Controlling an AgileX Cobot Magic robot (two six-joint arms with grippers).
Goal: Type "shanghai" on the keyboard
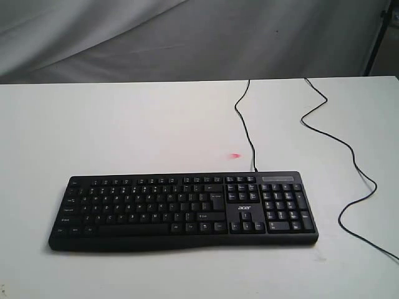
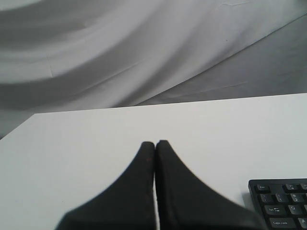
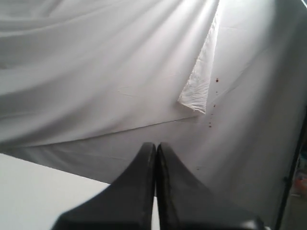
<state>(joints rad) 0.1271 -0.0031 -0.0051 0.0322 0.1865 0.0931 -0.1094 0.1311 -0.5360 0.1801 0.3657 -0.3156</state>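
Observation:
The black keyboard [image 1: 184,210] with white legends and an "acer" logo lies flat near the front of the white table [image 1: 124,131]; its thin black cable [image 1: 244,124] runs toward the back edge. Neither arm appears in the exterior view. In the left wrist view my left gripper [image 2: 155,143] is shut with nothing between its fingers, above bare table, and a corner of the keyboard [image 2: 283,203] shows beside it. My right gripper [image 3: 155,145] is also shut and empty, facing the grey cloth backdrop, with no keyboard in its view.
A second black cable [image 1: 349,156] winds across the table's right side. A small pink mark [image 1: 235,156] sits behind the keyboard. Grey draped cloth [image 1: 187,37] hangs behind the table. A dark stand [image 1: 379,37] is at the far right.

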